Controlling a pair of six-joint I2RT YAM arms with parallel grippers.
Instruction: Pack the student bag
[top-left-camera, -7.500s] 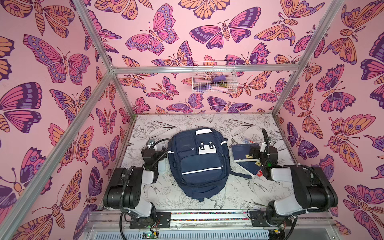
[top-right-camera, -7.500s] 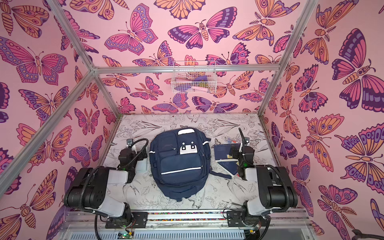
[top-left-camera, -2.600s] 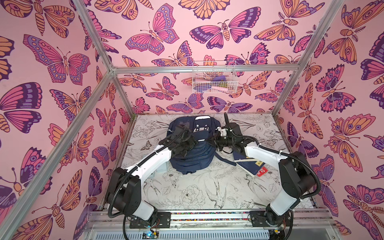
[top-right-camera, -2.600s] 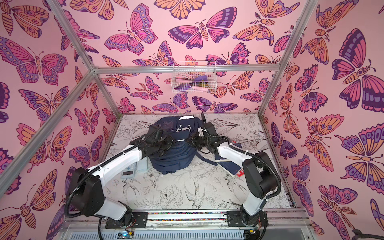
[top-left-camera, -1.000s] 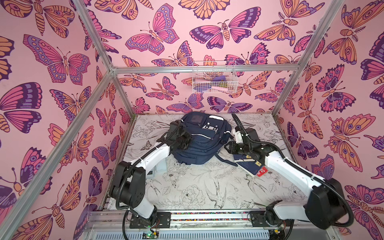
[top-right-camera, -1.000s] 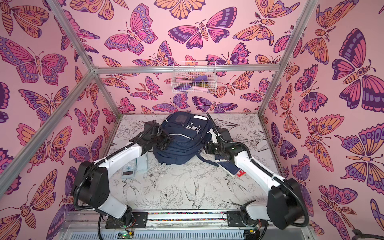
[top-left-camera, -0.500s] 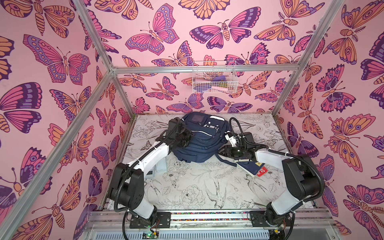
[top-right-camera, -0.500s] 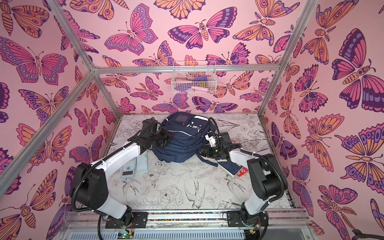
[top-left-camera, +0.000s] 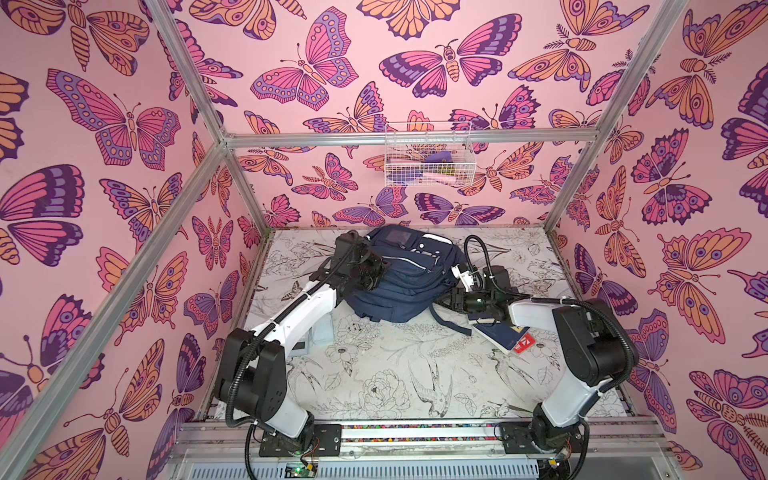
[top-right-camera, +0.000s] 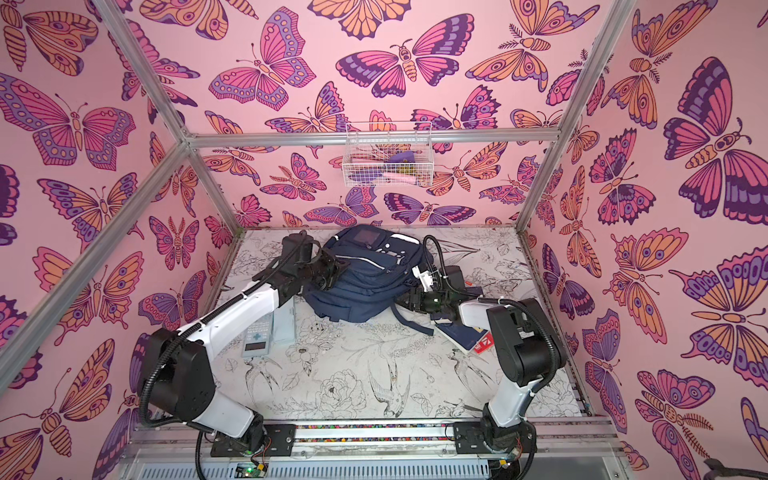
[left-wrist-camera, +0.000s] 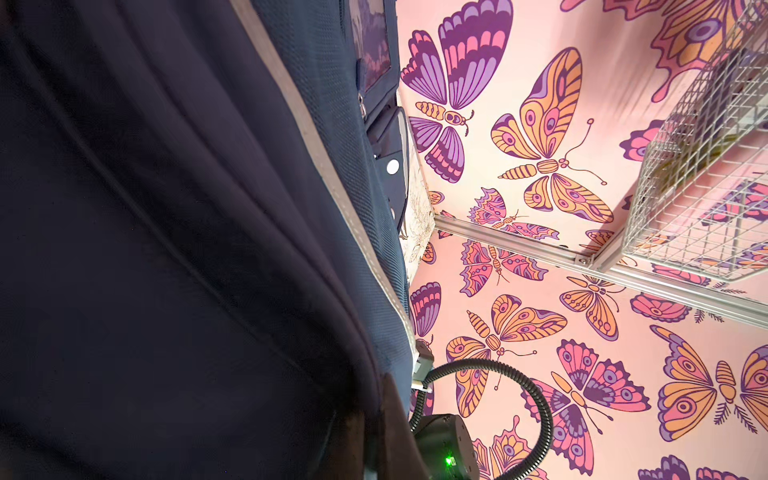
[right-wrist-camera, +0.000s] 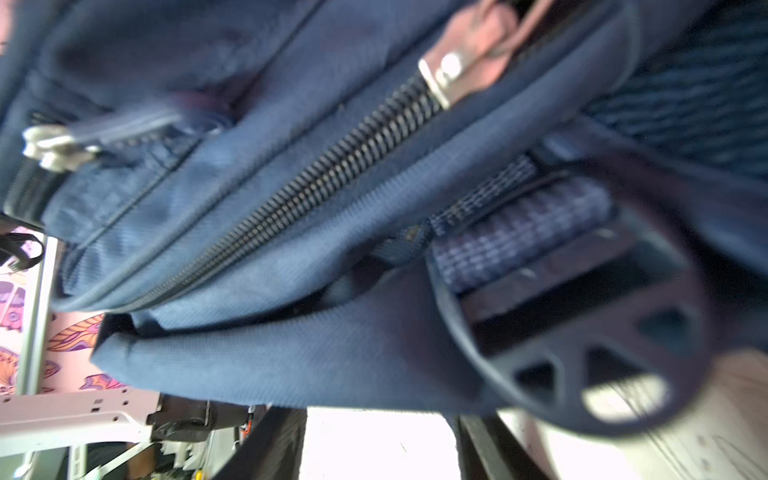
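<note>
Opening the student bag looks like the step in hand, Mia. It stands propped near the far edge of the table, about midway between the left and right edges, and nothing looks packed yet.

Agreed, Tom. The left gripper is closed tight against the bag's left flank. Its wrist view is half filled with navy fabric, so I judge it is pinching the cloth to steady the bag, though the fingertips are hidden.

And the right gripper?

Low at the bag's right side, by the trailing strap. I cannot tell how wide its jaws stand, but they don't hold anything yet. Its wrist view shows a zip slider and a 2nd slider, with the teeth meshed along the stretch in view.

So the next move calls for catching 1 slider's pull and running it along the track while the left arm holds against the tug.

Yes — soft fabric will likely bunch if the pull goes off-line.

Room?

Tight behind, because the back wall is near the bag. The notebooks lie near the right edge under the right arm, and the calculator lies near the left edge beside the left arm. The front half of the table is bare, so the elbows have space toward the front edge.
</note>
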